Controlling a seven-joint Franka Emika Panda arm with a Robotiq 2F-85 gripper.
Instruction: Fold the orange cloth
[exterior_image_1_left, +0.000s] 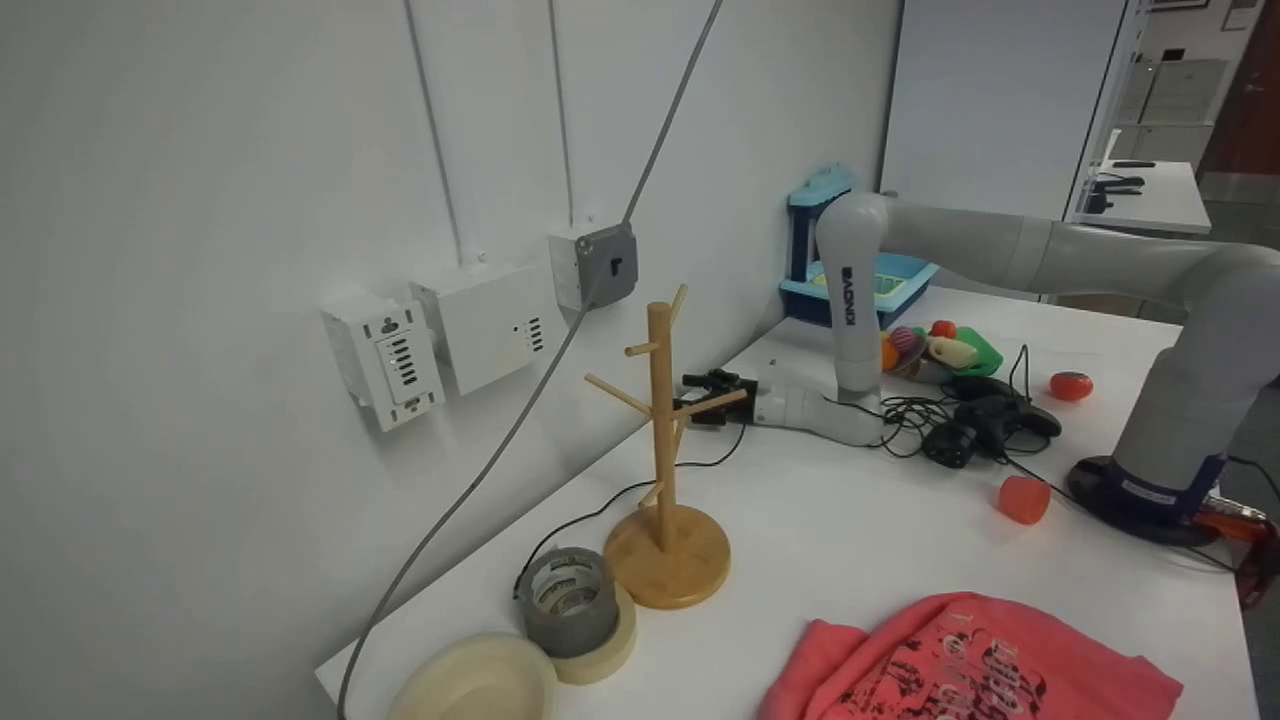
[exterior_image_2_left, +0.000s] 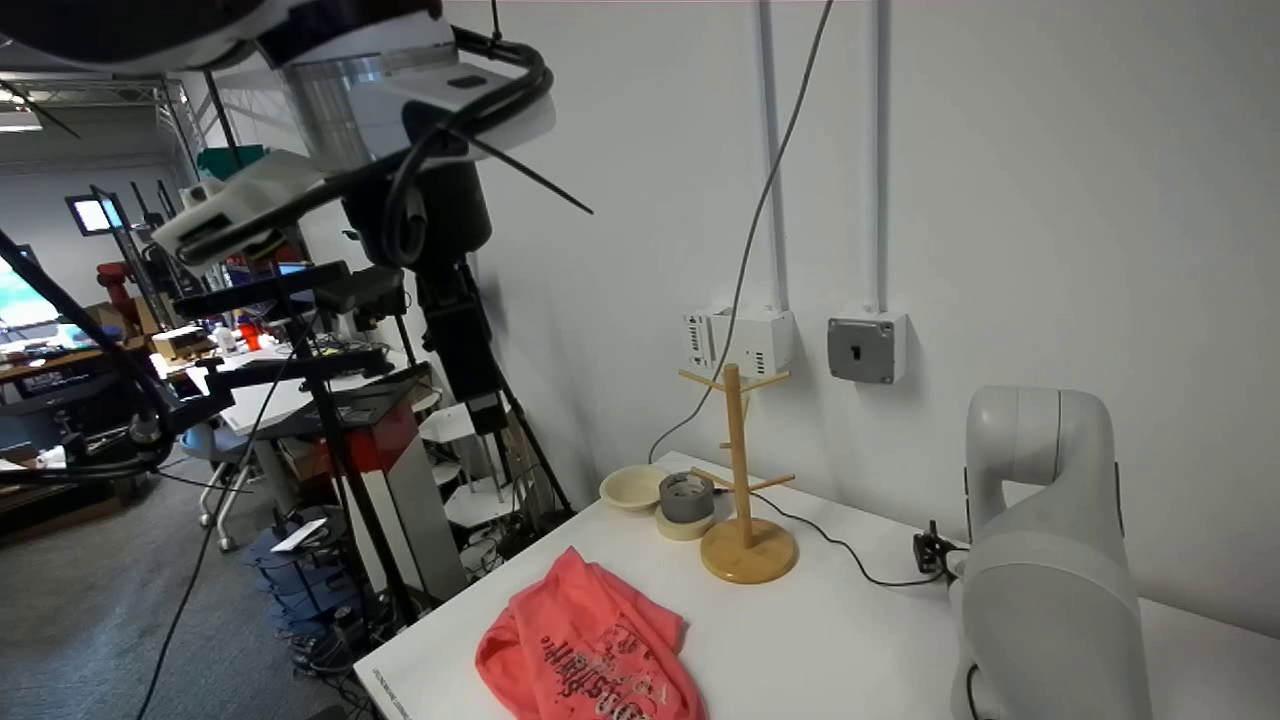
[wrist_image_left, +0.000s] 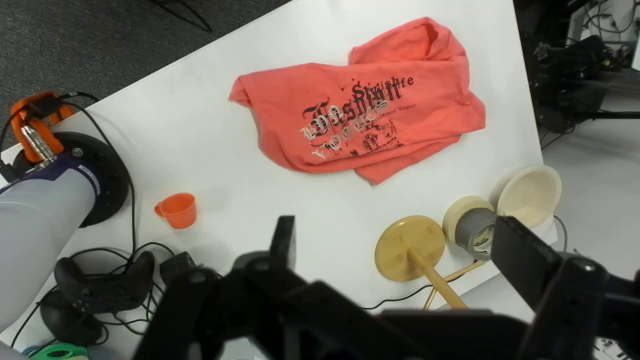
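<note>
The pincer (wrist_image_left: 403, 250) looms nearest in the wrist view, its two fingers (wrist_image_left: 284, 242) well apart, with a stretch of desk (wrist_image_left: 325, 215) and the round foot of the stand (exterior_image_1_left: 663, 440) showing between them. In an exterior view the arm (exterior_image_2_left: 380, 105) holds it high, away from the cloth (wrist_image_left: 360, 117). Coral and creased, the cloth lies near one end of the desk, printed with dark and pale lettering; part of it is bunched beyond the print, and a flap juts out on the stand's side.

Beside the stand sit the bowl (exterior_image_1_left: 475, 688), the cream tape (exterior_image_1_left: 602, 662) and the grey tape (exterior_image_1_left: 572, 637), close together, the grey roll resting on the cream one. The cup (wrist_image_left: 181, 212) rests near the base of the Kinova (exterior_image_1_left: 940, 240), whose pale links reach over the desk. A controller (wrist_image_left: 107, 290) lies among black cables (wrist_image_left: 133, 210). In an exterior view small coloured things (exterior_image_1_left: 950, 351) are heaped near a blue basin (exterior_image_1_left: 910, 270), a red piece (exterior_image_1_left: 1071, 387) apart from them.
</note>
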